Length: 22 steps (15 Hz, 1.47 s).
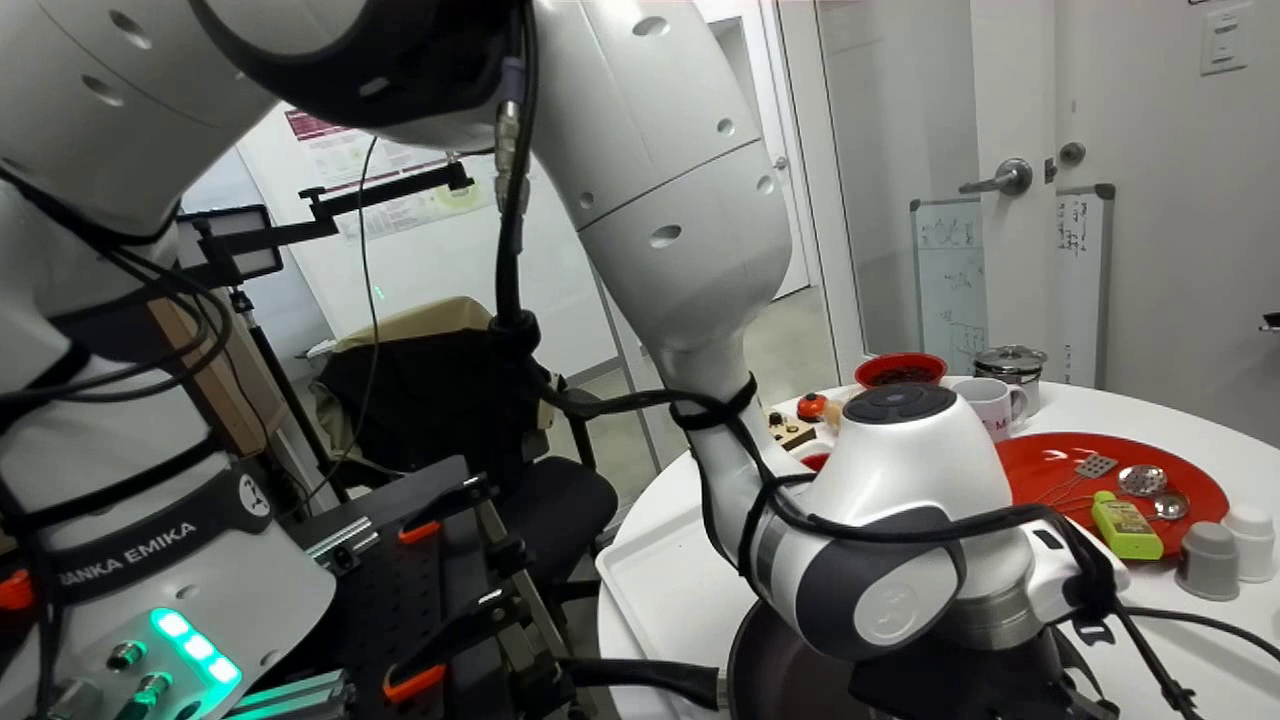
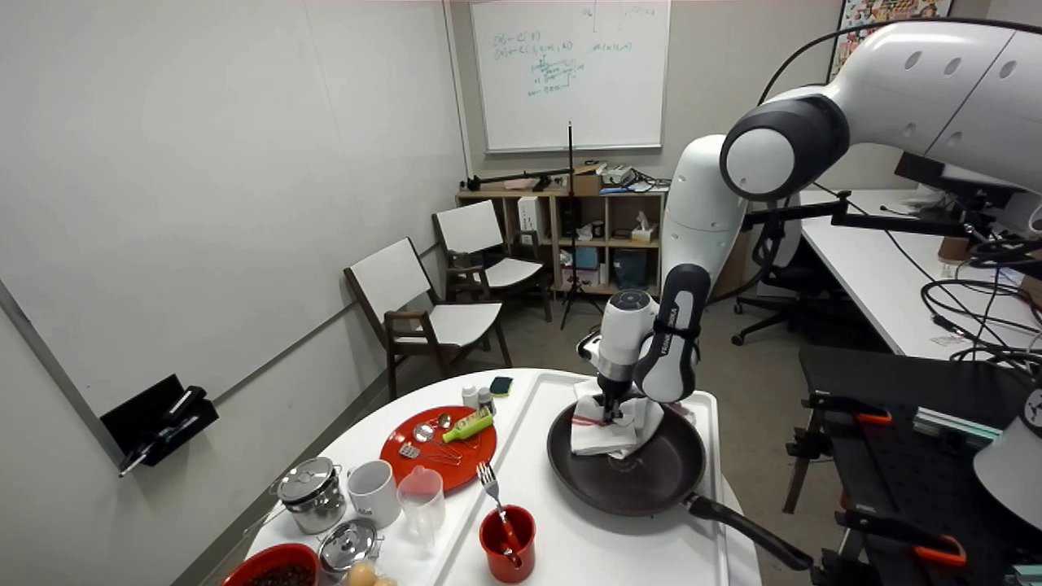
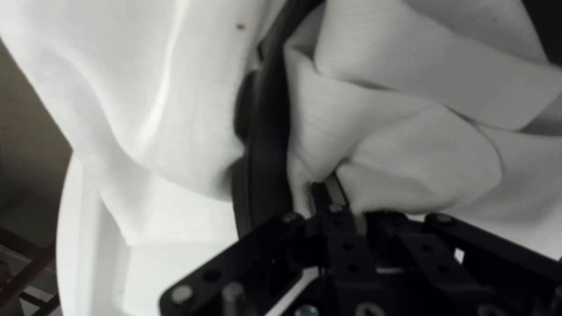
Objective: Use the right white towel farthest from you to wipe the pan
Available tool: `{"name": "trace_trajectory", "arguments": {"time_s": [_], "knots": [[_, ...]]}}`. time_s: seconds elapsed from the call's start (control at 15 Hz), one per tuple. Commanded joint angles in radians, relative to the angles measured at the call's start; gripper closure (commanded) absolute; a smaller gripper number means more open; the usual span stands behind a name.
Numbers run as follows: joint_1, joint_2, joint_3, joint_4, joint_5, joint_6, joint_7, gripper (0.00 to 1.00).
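Nearest the wrist camera is the gripper (image 3: 344,206), its fingers drawn together on a bunched fold of the white towel (image 3: 408,101); cloth swells around their tips, so I take it that the hold is real. The towel lies inside the pan (image 2: 627,492), on the side opposite the pan's handle (image 2: 749,533). More white cloth (image 3: 153,87) shows just outside the rim there; whether it is the same towel, I cannot tell.

I judge that picking up the towel and bringing it to the pan are done, and that wiping is the step in hand. How much has been wiped does not show. The pan's uncovered part, toward the handle, probably remains to be gone over.

The pan sits on a white tray (image 2: 525,472). Near it stands a red mug (image 2: 496,561) holding a fork (image 2: 488,480). Farther from the pan on the table (image 1: 1080,413) come a red plate (image 2: 399,429) bearing a green bottle (image 2: 468,425), then a white mug (image 2: 374,492) and a red bowl (image 2: 269,553).

Off the pan's handle end is a black bench (image 2: 871,472). Beyond the pan, past the table, are two chairs (image 2: 464,324) and, farthest, a whiteboard (image 2: 610,106).
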Motion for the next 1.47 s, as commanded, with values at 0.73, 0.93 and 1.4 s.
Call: {"name": "trace_trajectory", "arguments": {"time_s": [0.73, 0.93, 1.4], "knots": [[-0.076, -0.086, 0.057, -0.15, -0.035, 0.154, -0.038, 0.98], [-0.072, -0.166, 0.038, -0.315, -0.107, 0.339, -0.047, 0.98], [-0.191, -0.418, 0.18, -0.5, -0.184, 0.298, -0.241, 0.98]]}}
